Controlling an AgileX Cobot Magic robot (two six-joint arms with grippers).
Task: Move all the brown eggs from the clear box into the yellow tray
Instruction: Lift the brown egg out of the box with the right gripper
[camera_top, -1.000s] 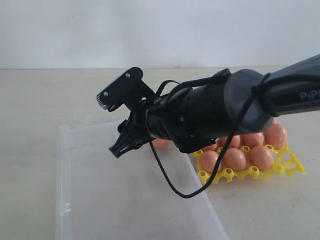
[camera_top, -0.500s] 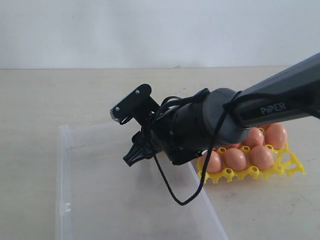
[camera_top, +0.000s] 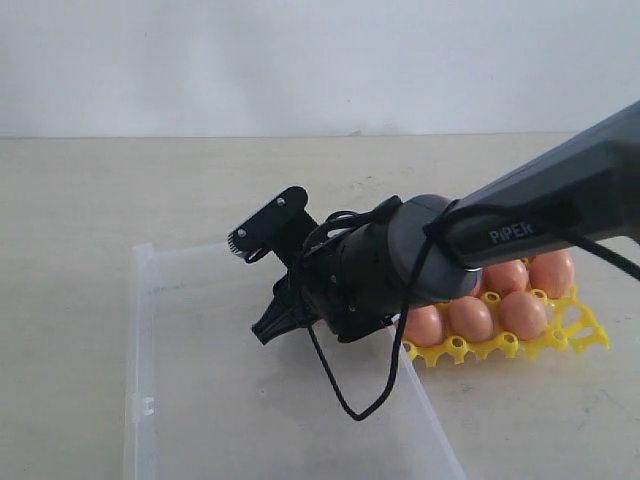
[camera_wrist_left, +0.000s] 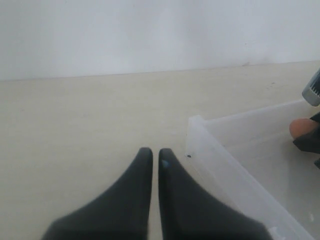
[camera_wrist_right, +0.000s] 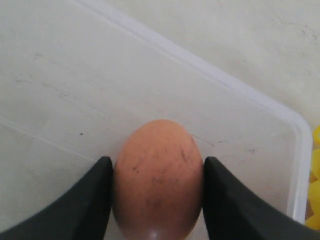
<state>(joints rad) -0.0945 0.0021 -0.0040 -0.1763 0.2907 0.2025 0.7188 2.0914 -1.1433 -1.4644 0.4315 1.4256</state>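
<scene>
Right gripper (camera_top: 252, 286): clenched on a single brown egg (camera_wrist_right: 157, 175), with one black finger (camera_wrist_right: 87, 202) pressed against each side of the shell.
Held egg: faintly speckled and inside the clear box (camera_top: 140, 330), near the corner closest to the yellow tray (camera_top: 578, 336). Whether it rests on the box floor or hangs just above it cannot be told.
Right arm (camera_top: 540, 210): reaches in from the right of the exterior view, across the tray, with its wrist over the box's far end. A black cable (camera_top: 345, 400) loops down from the wrist.
Left gripper (camera_wrist_left: 155, 152): fingers drawn together with only a thin slit between them, holding nothing. It is over bare table (camera_top: 80, 200), just beside an outer corner of the box.
Clear box: lies flat on the table. Apart from the held egg, only bare floor shows.
Yellow tray: sits on the table just beside the box's right side, partly hidden by the arm.
Eggs in the tray (camera_top: 470, 316): several brown ones seated in cups, packed side by side.
</scene>
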